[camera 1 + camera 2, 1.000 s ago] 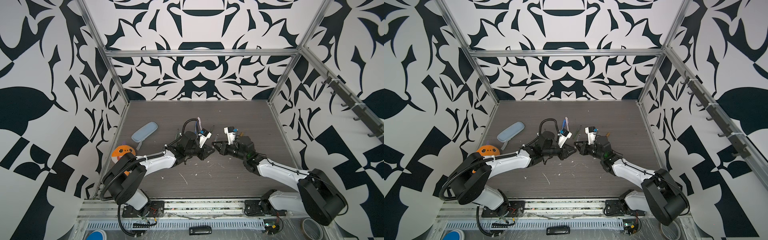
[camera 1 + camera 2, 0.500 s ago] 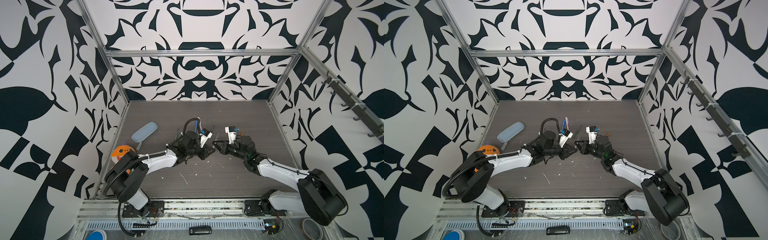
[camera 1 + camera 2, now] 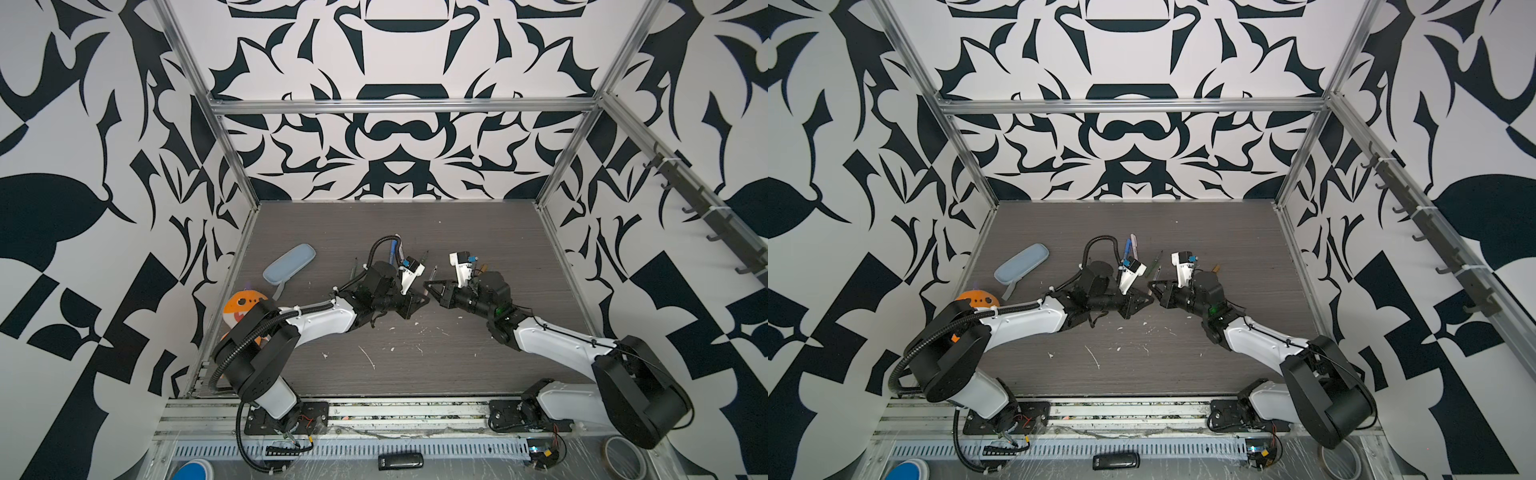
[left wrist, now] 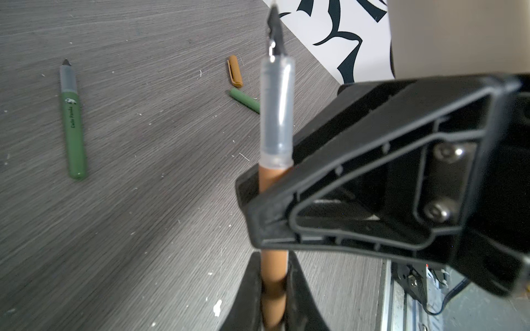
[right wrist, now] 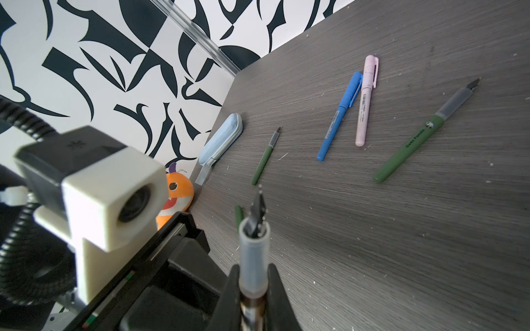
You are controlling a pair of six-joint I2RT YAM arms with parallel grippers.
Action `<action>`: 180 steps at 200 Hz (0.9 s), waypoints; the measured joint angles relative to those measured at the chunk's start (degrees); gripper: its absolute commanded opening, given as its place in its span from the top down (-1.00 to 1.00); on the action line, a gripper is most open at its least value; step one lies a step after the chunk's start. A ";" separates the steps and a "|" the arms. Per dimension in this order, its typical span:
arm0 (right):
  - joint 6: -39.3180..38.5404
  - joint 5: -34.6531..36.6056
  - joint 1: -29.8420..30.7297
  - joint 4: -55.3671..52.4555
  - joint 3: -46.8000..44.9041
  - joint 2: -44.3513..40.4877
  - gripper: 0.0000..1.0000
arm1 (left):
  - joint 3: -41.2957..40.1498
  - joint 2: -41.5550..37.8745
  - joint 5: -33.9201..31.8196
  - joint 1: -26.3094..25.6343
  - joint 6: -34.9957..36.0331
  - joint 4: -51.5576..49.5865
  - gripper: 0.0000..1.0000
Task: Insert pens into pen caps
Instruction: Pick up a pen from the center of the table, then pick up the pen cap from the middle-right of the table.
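Orange-brown pen (image 4: 275,137) held uncapped; blue pen (image 5: 339,114) and pink pen (image 5: 364,103) lie capped.

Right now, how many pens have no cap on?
3. The green panda pen and a second green pen lie on the table; the orange-brown pen is clamped by the left gripper and right gripper. Others might be hidden.

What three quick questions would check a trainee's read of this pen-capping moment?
1. True or false: the blue pen and the pink pen already wear caps.
2. Which pen do the left gripper and the right gripper both clamp? A green, B orange-brown, C blue.
3. Fill in: the orange-brown cap lies loose on the ____.
Key: 1 true; 2 B, the orange-brown pen; 3 table.
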 measured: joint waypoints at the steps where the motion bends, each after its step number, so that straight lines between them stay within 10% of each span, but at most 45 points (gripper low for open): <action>1: 0.02 0.00 -0.02 0.00 0.00 0.00 0.53 | 0.00 0.00 0.00 0.00 0.00 0.00 0.90; 44: -0.59 1.88 0.00 -4.94 0.02 -3.61 0.15 | 0.00 -0.04 -3.93 -0.17 -0.09 0.04 0.91; 106: -5.33 21.03 -0.50 -30.51 12.39 -19.02 0.50 | -7.82 -7.50 -14.67 -0.17 -0.09 0.28 0.91; 180: -10.03 25.68 -17.62 -52.50 29.35 6.03 0.64 | -12.37 -12.13 -11.85 -0.17 0.22 5.01 0.89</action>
